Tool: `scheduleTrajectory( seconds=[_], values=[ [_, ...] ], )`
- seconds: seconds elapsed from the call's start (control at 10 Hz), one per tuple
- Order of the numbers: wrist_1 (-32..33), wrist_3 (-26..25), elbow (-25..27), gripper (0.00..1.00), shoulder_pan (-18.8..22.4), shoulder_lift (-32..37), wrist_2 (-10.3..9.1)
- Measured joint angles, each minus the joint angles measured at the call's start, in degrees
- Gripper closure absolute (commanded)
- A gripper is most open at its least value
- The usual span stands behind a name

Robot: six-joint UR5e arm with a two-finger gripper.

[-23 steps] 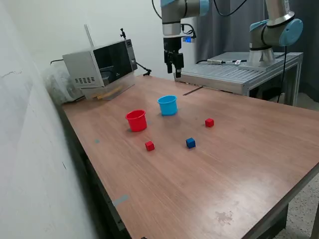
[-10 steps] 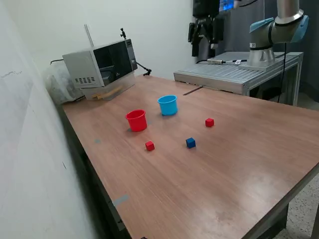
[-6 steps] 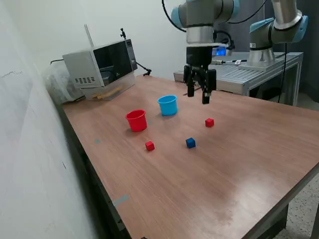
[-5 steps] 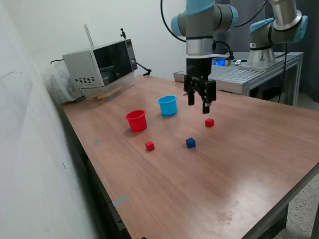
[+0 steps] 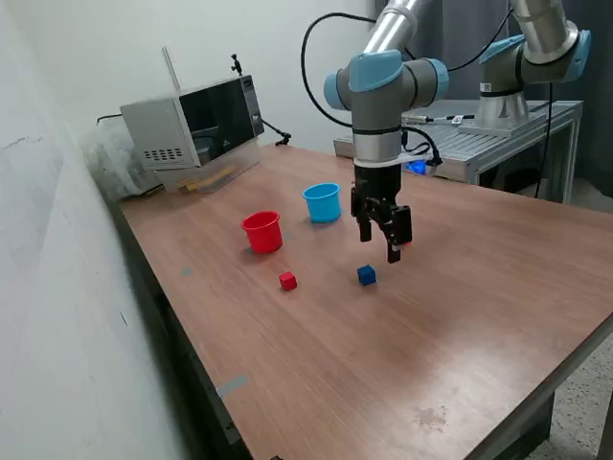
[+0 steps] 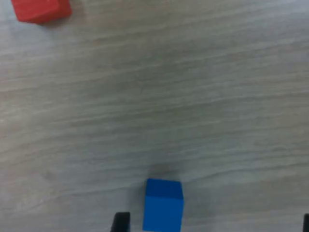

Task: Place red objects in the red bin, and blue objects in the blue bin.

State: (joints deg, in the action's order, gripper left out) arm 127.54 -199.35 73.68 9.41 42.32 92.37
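On the wooden table, the red bin [image 5: 261, 231] and the light blue bin [image 5: 323, 202] stand upright side by side. One red cube [image 5: 287, 281] lies in front of the red bin, and a dark blue cube [image 5: 366, 275] lies to its right in the exterior view. My gripper [image 5: 379, 241] hangs open, low over the table just behind the blue cube, holding nothing. The wrist view shows the blue cube [image 6: 163, 205] beside one dark fingertip [image 6: 120, 222], offset from the middle of the gripper [image 6: 212, 226]. A red cube [image 6: 41, 9] sits at that picture's edge.
A microwave [image 5: 192, 120] sits at the table's far corner on the exterior view's left. Behind the table are a metal bench [image 5: 460, 142] and a second robot arm [image 5: 527, 57]. A wall runs along the exterior view's left.
The arm has swung from the back of the table past the bins and come down toward the cubes, ending low beside the blue cube. Cubes and bins have not moved.
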Motion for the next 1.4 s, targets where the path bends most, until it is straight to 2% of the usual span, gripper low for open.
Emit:
scheduleTrajectory(
  seconds=[0.7, 0.8, 1.4],
  values=[
    [1.1, 3.0, -0.7, 0.0, -1.6, -3.1, -0.01],
    [1.2, 3.4, -0.7, 1.0, -1.9, -3.2, -0.04],
    [2.1, 5.8, 0.0, 1.0, -2.0, -3.2, -0.25]
  ],
)
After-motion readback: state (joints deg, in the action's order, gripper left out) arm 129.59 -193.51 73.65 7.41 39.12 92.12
